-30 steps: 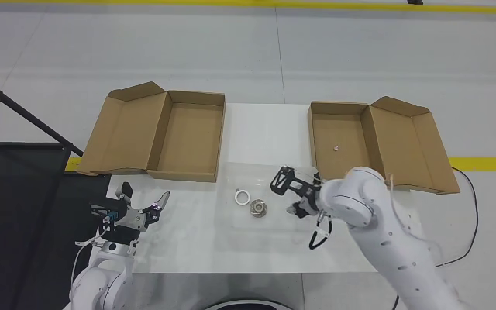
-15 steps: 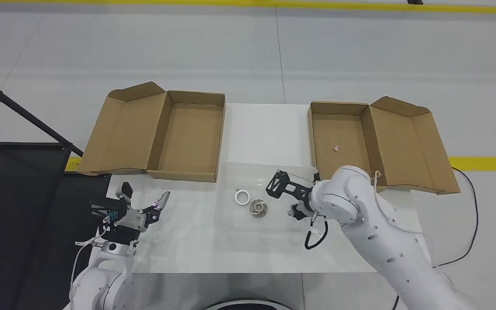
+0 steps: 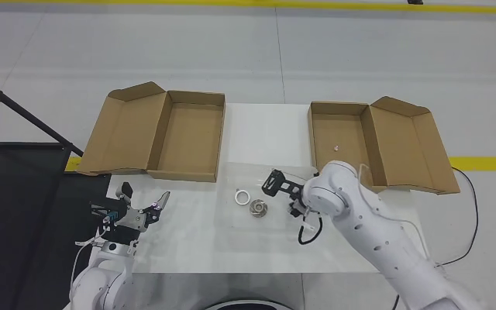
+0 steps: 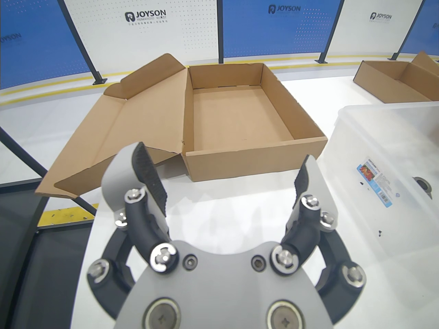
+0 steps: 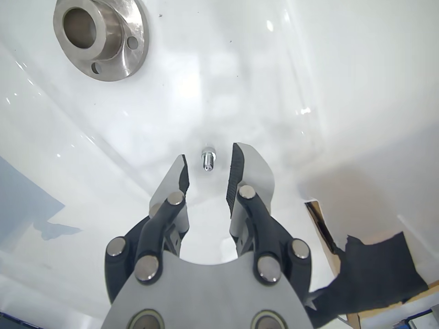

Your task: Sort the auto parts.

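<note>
Since the small bolt (image 5: 208, 161) lies on the clear bin's (image 5: 291, 52) floor, the right claw (image 5: 210, 158) hangs low over it, spread either side and not touching, probably lined up to pinch. Flange (image 5: 99, 28) is apart in the same bin. Left claw (image 4: 226, 167) is spread and empty over the surface (image 4: 223, 200), near the open cardboard box (image 4: 236, 121).

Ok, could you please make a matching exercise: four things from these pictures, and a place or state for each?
1 small bolt
2 metal flange
3 left claw
4 right cardboard box

a open, holding nothing
b holds one tiny part
c in the clear bin, beside the white ring
d just ahead of the open right claw

Pairs: 1-d, 2-c, 3-a, 4-b
</note>
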